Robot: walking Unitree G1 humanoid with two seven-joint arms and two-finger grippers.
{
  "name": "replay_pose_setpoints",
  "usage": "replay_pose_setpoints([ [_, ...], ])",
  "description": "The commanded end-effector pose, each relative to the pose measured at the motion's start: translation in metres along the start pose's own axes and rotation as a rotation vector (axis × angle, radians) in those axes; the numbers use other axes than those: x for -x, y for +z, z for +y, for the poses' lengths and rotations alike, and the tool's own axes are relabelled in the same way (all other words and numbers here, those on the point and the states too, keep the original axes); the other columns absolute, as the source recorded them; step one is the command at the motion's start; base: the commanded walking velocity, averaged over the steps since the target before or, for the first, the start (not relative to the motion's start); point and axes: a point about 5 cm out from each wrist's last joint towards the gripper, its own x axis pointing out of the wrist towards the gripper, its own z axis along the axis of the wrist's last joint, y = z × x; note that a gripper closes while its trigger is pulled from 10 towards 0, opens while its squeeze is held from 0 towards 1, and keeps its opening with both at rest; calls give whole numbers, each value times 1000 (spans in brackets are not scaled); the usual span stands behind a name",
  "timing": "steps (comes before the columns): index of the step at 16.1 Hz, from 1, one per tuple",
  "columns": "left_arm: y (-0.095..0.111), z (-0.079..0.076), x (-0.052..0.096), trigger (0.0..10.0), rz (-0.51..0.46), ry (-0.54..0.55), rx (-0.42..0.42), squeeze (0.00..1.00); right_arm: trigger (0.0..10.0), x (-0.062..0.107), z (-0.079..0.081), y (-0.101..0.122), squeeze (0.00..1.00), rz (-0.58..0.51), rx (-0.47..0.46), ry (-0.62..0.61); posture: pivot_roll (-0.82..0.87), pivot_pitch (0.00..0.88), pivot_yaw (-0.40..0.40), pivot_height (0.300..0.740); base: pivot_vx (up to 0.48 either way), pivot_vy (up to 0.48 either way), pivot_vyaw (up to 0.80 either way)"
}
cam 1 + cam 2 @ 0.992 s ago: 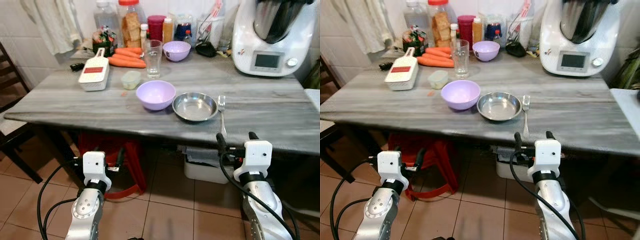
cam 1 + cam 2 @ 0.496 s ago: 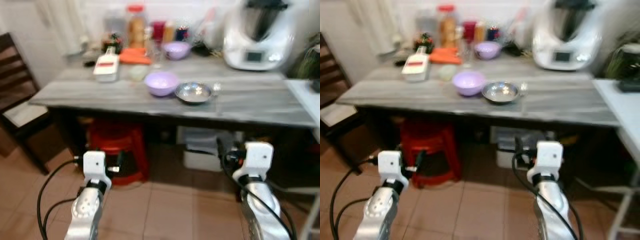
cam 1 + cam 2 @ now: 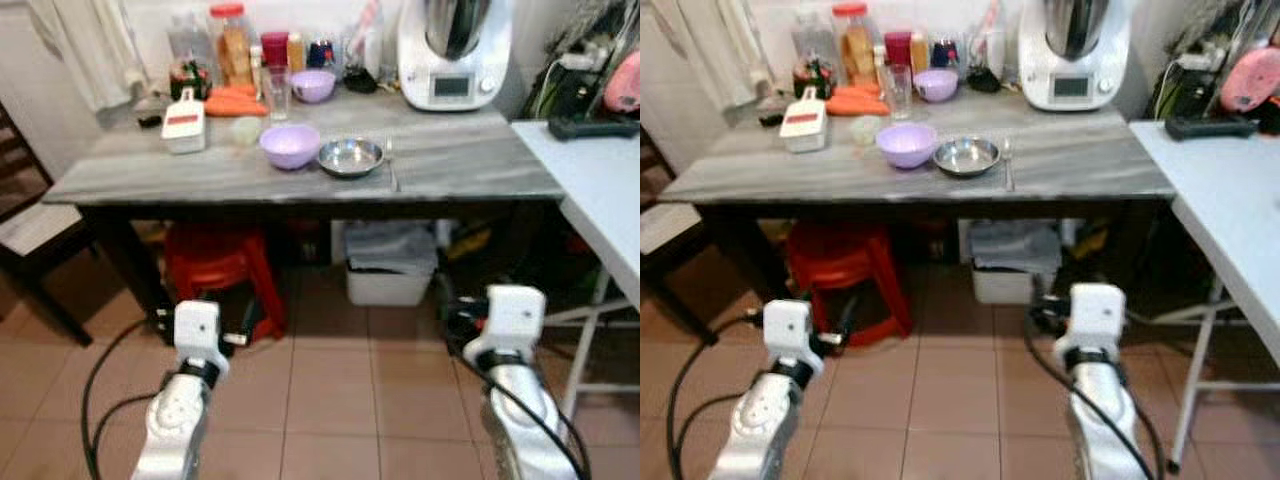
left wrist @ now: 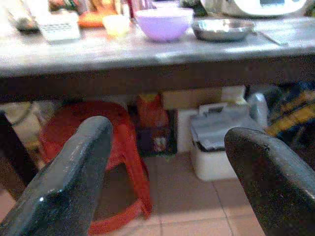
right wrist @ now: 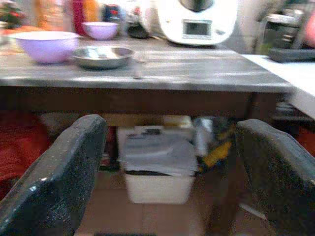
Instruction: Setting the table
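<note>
Grey table point(image 3: 460, 165) stands ahead, robot well back from it on tiled floor. Near the front edge sit one lavender bowl point(image 3: 289, 146), one steel bowl point(image 3: 350, 156) just beside it, and one fork point(image 3: 390, 164) lying by the steel bowl. Further back — a second, smaller lavender bowl point(image 3: 313, 85), one clear glass point(image 3: 276, 92), a heap of carrots point(image 3: 236, 101), one white grater point(image 3: 183, 124), one white kitchen machine point(image 3: 453, 52).

Under the table: one red stool point(image 3: 215, 264), one white bin point(image 3: 390, 265).

Left gripper point(image 4: 167, 191) and right gripper point(image 5: 170, 184) both hang low, jaws spread wide, holding nothing.
</note>
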Motion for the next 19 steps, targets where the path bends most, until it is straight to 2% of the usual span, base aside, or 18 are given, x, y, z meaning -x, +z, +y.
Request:
replay_pose_setpoints([
  [1, 4, -2, -3, 10000, -17, -7, -3, 0, 10000, -2, 1, 4, 0, -14, 3, 15, -75, 0, 72, 740, 0, 0, 0],
  [4, 5, -3, -4, 10000, -25, -17, -8, 0, 10000, -2, 3, 3, 0, -13, -12, 31, -73, 0, 74, 740, 0, 0, 0],
  [10, 5, -4, -4, 10000, -27, -34, -4, 0, 10000, -2, 4, 4, 0, -19, -21, 47, -71, 0, 76, 740, 0, -277, 0],
  [14, 5, -6, -4, 10000, -24, -46, -1, 0, 10000, -1, 3, 5, 0, -24, -62, 49, -73, 0, 76, 740, 0, -286, 0],
  [19, 4, -9, -5, 10000, -24, -60, 2, 0, 10000, 0, 1, 5, 0, -24, -55, 49, -79, 0, 73, 740, 0, -288, -471],
])
